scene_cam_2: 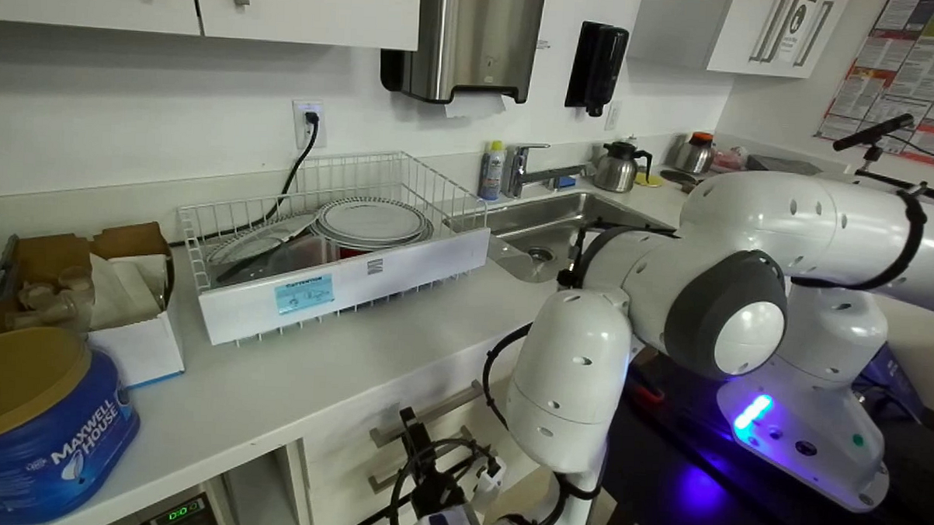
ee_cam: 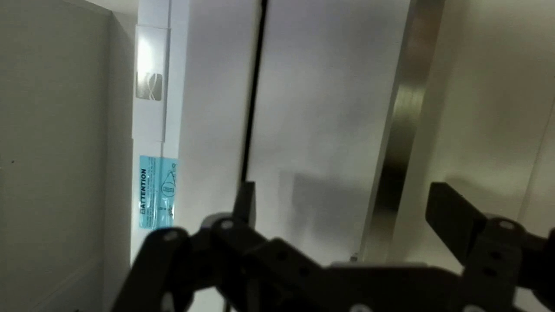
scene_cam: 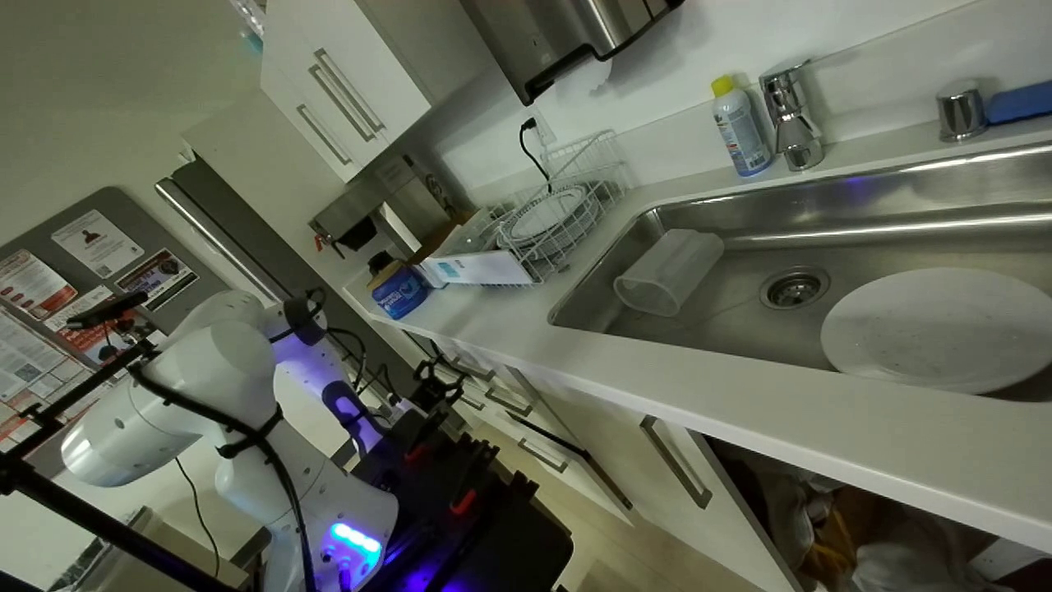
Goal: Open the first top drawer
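Under the near edge of the counter (scene_cam_2: 300,377), left of the sink (scene_cam: 748,325), the drawer (ee_cam: 321,125) looks closed, its front facing the room, its long axis and handle (ee_cam: 404,125) running along that edge. The gripper (ee_cam: 342,197) stands wide before it, fingers (ee_cam: 453,214) either side of the handle; whether they touch it I can't tell. In the wrist view the handle's ends are cut off or hidden; in an exterior view the arm (scene_cam_2: 568,367) covers part of the front

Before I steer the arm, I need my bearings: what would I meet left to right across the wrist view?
Light-blue ATTENTION label, countertop edge, dark gap, upper front of the white top drawer, its slim silver bar handle.
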Robot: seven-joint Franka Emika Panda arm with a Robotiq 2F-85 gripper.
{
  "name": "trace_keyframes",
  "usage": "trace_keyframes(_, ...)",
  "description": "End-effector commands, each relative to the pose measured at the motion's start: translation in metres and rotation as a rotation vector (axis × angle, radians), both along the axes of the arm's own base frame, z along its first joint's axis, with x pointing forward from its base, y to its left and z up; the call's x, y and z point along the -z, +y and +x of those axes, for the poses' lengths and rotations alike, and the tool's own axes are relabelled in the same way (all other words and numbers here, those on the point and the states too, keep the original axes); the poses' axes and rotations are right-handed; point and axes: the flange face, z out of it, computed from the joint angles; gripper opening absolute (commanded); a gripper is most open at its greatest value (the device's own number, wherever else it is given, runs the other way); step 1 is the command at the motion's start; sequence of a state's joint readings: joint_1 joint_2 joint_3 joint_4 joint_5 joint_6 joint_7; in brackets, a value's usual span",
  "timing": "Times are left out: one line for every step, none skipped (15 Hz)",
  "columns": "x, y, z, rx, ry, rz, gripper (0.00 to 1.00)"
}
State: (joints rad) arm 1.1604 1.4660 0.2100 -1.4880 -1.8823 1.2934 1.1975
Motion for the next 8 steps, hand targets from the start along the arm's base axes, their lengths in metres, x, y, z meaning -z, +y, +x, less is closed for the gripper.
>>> trace_keyframes(0.004,0.006,0.015,-0.054,0.039,0.013,1.0)
trace_keyframes(0.005,0.006,0.018,-0.066,0.05,0.016,1.0)
trace_keyframes(0.005,0.007,0.02,-0.075,0.056,0.017,0.96)
trace_keyframes(0.006,0.007,0.022,-0.08,0.061,0.017,0.74)
trace_keyframes(0.006,0.007,0.024,-0.084,0.063,0.018,0.71)
trace_keyframes(0.006,0.007,0.026,-0.086,0.062,0.018,0.68)
trace_keyframes(0.006,0.007,0.026,-0.085,0.067,0.02,0.59)
trace_keyframes(0.006,0.007,0.026,-0.085,0.067,0.021,0.52)
